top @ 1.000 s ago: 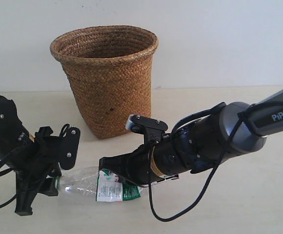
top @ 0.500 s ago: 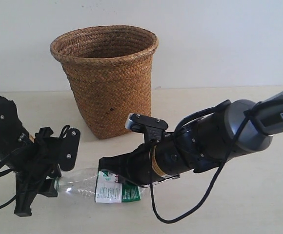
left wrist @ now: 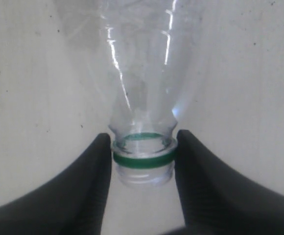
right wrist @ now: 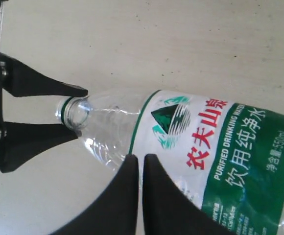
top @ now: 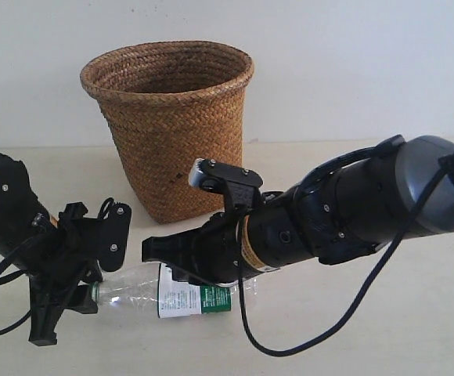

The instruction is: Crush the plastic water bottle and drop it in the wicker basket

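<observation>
The plastic water bottle (top: 188, 298) lies on its side on the table, clear with a white-and-green label. Its mouth is open, with only a green ring on the neck and no cap in sight. My left gripper (top: 94, 294) is shut on the bottle's neck (left wrist: 143, 157), one finger on each side of the green ring. My right gripper (top: 145, 251) hovers just above the bottle's shoulder (right wrist: 107, 132), with its jaws shut and nothing between them (right wrist: 141, 159). The wicker basket (top: 172, 133) stands upright behind the bottle.
The pale table (top: 383, 329) runs back to a white wall. The right arm's bulky dark body (top: 344, 211) stretches across the right half, with a black cable (top: 290, 345) looping under it near the bottle's base.
My right gripper has risen and now sits higher over the bottle's shoulder. The label looks fuller. The left gripper has kept its hold on the neck.
</observation>
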Robot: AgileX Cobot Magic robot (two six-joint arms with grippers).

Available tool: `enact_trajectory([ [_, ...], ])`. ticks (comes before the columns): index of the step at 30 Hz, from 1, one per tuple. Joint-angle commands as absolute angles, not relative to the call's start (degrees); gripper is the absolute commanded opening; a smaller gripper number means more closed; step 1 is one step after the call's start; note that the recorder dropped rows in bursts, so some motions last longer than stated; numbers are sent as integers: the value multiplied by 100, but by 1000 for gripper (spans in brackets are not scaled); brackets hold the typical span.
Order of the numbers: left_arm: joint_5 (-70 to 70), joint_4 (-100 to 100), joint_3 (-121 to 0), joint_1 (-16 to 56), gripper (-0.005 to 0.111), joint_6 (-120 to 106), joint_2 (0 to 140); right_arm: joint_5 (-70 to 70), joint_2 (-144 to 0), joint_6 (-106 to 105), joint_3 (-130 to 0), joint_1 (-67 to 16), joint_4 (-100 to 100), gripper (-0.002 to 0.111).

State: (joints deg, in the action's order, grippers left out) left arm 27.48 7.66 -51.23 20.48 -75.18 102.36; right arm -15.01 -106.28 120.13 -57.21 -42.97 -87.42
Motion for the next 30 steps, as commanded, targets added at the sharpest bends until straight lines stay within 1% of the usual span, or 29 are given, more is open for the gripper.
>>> enact_trajectory([
  [1,2702,857,-5135,2066,4,-7461,10200,-1364,-10604,11991,-5911,-4400,-8698,0],
  [8,2748,857,-5135,2066,4,-7461,10200,-1052,-10997,12006,-5999,-4455,-8722,0],
  [30,2702,972,-5135,2066,4,-7461,10200,-1425,-11959,12006,-6013,-4455,-8395,0],
])
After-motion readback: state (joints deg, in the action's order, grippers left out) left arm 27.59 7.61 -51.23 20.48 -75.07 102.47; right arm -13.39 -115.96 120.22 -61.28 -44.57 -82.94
